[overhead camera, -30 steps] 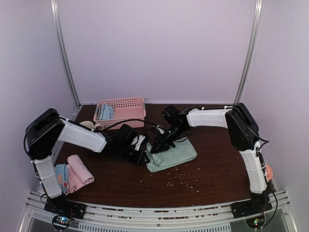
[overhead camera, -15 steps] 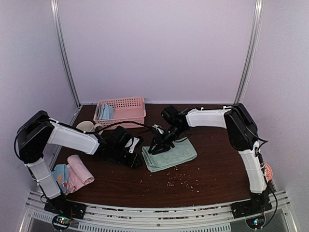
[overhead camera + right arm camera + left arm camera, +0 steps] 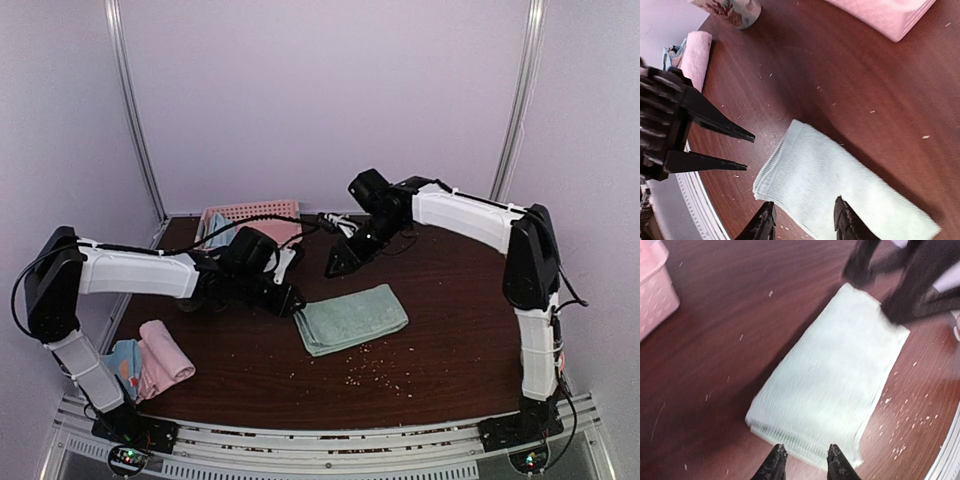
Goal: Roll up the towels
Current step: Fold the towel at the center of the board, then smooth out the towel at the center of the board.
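A pale sage green towel [image 3: 352, 317] lies folded flat on the dark wooden table [image 3: 450, 340], with nothing holding it. My left gripper [image 3: 293, 302] hovers open at the towel's left short edge; the left wrist view shows that towel [image 3: 835, 375] just ahead of my empty left gripper [image 3: 806, 462]. My right gripper [image 3: 334, 269] hangs open above and behind the towel, and in its wrist view the towel [image 3: 840, 190] lies below the right gripper [image 3: 805, 224]. At the front left lie a pink rolled towel [image 3: 165, 350] and a blue towel with orange dots [image 3: 124, 362].
A pink perforated basket [image 3: 262, 213] stands at the back left with a light blue towel [image 3: 216, 232] inside. A patterned cup [image 3: 735, 9] stands near the basket. Pale crumbs [image 3: 375, 372] dot the table in front of the green towel.
My right gripper opened, let go of the green towel and rose up and back. My left gripper rose. The towel now lies flat.
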Available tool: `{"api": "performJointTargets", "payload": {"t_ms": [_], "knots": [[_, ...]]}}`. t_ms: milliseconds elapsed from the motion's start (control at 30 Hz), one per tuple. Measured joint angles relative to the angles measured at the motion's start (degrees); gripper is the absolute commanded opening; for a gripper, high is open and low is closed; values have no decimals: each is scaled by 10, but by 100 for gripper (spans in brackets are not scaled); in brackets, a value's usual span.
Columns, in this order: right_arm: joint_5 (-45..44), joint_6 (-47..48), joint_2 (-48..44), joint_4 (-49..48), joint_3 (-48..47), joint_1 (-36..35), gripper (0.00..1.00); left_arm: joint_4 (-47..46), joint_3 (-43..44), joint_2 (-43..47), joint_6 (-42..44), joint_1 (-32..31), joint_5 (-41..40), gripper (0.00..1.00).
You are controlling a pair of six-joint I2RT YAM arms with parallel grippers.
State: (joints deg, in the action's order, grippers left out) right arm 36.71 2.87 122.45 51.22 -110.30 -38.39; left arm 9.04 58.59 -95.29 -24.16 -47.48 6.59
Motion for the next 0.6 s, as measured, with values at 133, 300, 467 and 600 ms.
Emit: {"api": "performJointTargets", "payload": {"t_ms": [133, 300, 467, 600], "knots": [[-71, 43, -65, 10, -19, 43, 96, -5, 63, -45, 17, 0, 24, 29], [-124, 41, -152, -81, 31, 143, 97, -14, 112, -107, 32, 0, 68, 27], [-17, 28, -132, -137, 67, 241, 50, -16, 113, -143, 33, -1, 111, 25], [85, 79, -63, -111, 89, 241, 26, -17, 109, -148, 33, -7, 130, 24]]}}
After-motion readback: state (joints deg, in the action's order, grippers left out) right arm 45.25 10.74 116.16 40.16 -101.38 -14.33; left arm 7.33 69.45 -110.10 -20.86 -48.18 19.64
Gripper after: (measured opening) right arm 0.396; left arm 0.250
